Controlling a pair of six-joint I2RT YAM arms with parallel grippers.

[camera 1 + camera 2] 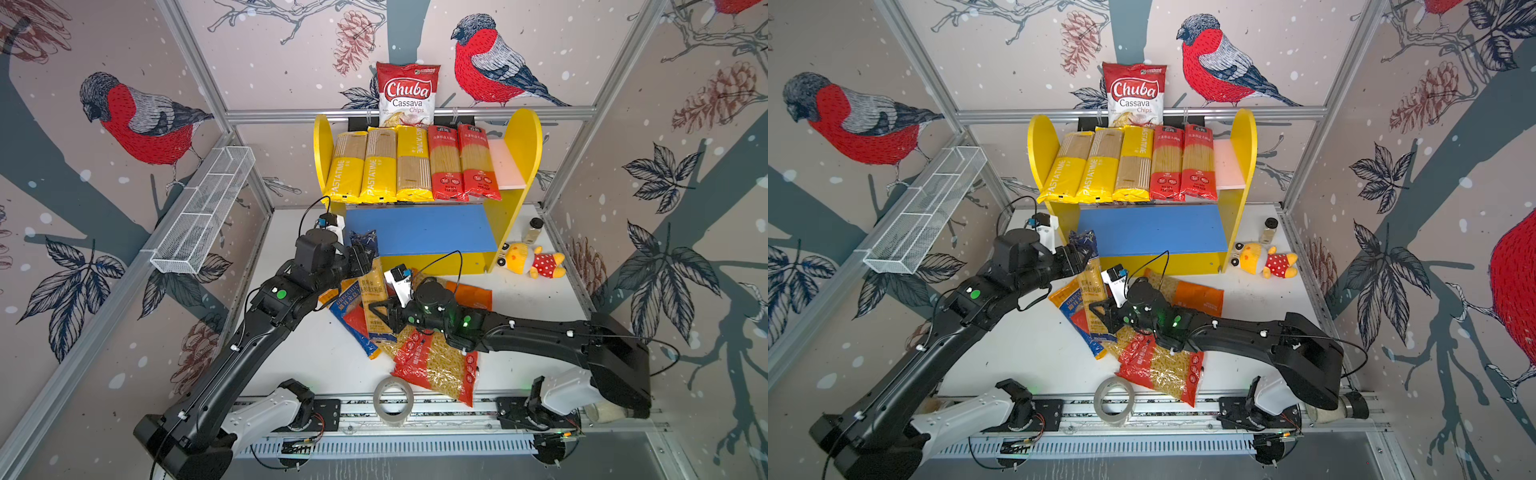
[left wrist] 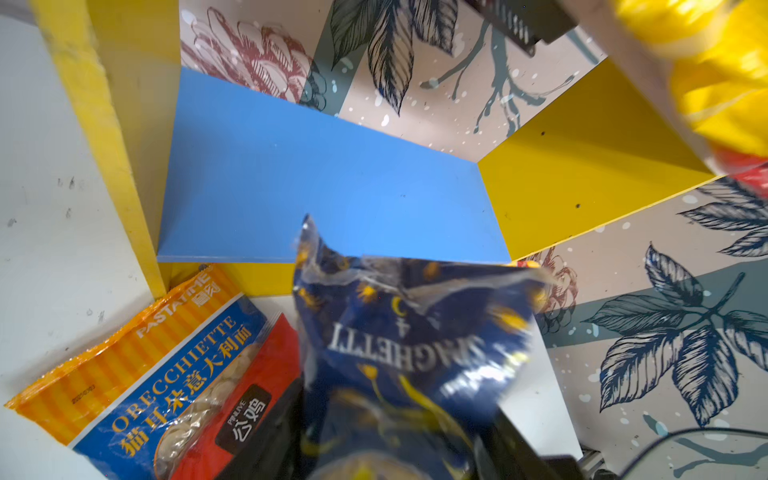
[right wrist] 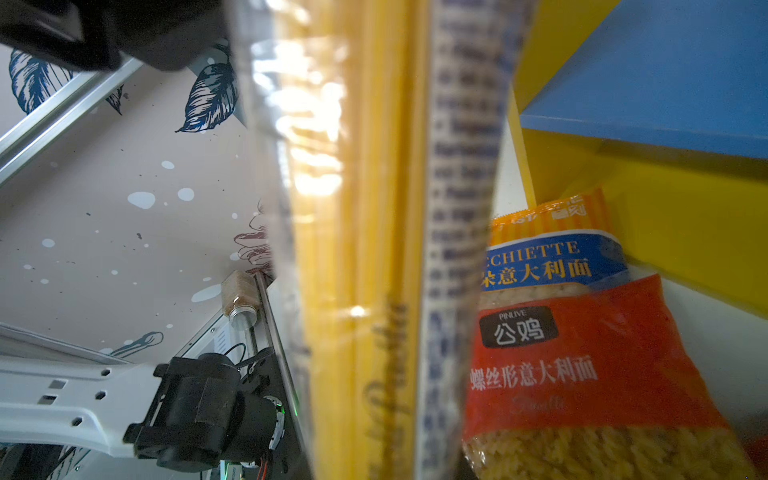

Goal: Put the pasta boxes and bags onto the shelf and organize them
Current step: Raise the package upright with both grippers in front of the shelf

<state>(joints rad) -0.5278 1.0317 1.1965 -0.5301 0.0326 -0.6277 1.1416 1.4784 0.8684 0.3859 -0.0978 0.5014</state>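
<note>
Low on the tilted SPAGHETTI pack (image 1: 370, 284), the right tool (image 1: 377, 311) is clamped; the left tool (image 1: 366, 254) has its jaws apart around the navy top end. Beneath, on the counter (image 1: 316, 361), lie an ORECCHIETTE bag (image 2: 178, 365) and a red PINLIVE bag (image 3: 582, 353). Behind, the shelf (image 1: 528, 137) carries three PASTATIME packs (image 1: 378, 166) and two red packs (image 1: 461, 166) on its pink board (image 1: 505, 162).

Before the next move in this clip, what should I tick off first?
1. Right hand closed on navy-gold spaghetti pack: ok.
2. Left hand grip at the pack's top end: cannot tell.
3. Blue lower board bare: ok.
4. Room on pink upper board: cannot tell; only a strip shows beside the red spaghetti packs.
5. Short-pasta bags shelved: not ok, lying on the table.
</note>
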